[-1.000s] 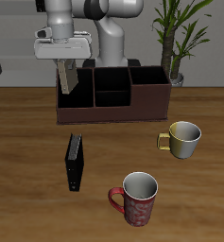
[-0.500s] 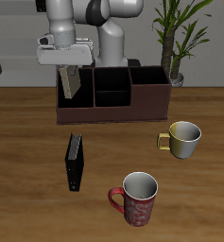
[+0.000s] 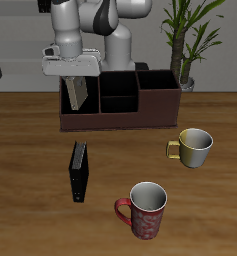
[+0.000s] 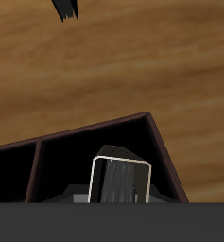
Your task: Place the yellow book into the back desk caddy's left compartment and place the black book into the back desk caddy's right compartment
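My gripper (image 3: 72, 76) is shut on the yellow book (image 3: 77, 92), a greyish-beige book held nearly upright. Its lower end dips into the left compartment (image 3: 80, 100) of the back desk caddy (image 3: 120, 118), a dark reddish-brown box with four black-lined sections. In the wrist view the book (image 4: 121, 180) sits inside that end section, by the caddy's wall (image 4: 159, 151). The black book (image 3: 80, 171) stands upright on the table in front of the caddy, apart from the gripper; its tip shows in the wrist view (image 4: 68, 8).
A pale yellow mug (image 3: 195, 146) stands in front of the caddy's other end. A red mug (image 3: 145, 210) stands near the table's front edge. A potted plant (image 3: 182, 40) stands behind the caddy.
The gripper has moved down with the yellow book, and the book's lower end has sunk into the caddy's end section. The black book and the mugs have not moved.
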Tool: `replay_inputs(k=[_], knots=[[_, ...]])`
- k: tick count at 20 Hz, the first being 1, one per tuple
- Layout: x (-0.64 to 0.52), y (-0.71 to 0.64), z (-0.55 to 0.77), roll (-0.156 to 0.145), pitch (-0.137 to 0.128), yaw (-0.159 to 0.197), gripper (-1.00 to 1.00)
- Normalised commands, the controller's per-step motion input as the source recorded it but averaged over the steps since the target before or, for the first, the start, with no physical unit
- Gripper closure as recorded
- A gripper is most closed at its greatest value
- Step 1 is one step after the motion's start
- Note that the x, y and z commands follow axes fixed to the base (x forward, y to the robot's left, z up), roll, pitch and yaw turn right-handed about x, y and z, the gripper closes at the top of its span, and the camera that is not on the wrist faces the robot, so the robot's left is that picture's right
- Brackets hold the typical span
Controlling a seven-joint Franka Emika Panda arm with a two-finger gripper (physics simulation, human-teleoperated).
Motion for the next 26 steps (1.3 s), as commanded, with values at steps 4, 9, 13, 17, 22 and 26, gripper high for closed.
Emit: replay_inputs(k=[4,9,13,17,22,26], knots=[[0.01,0.02,-0.15,0.012,0.053,-0.033,1.0],[0.06,-0.01,-0.02,0.01,0.026,-0.014,-1.0],[0.03,-0.04,0.11,-0.012,-0.018,0.014,-1.0],[0.02,-0.06,0.12,-0.014,-0.028,0.005,-1.0],[0.09,-0.02,0.17,-0.015,-0.018,0.006,-1.0],[0.25,0.05,0.36,-0.028,-0.043,0.032,-1.0]])
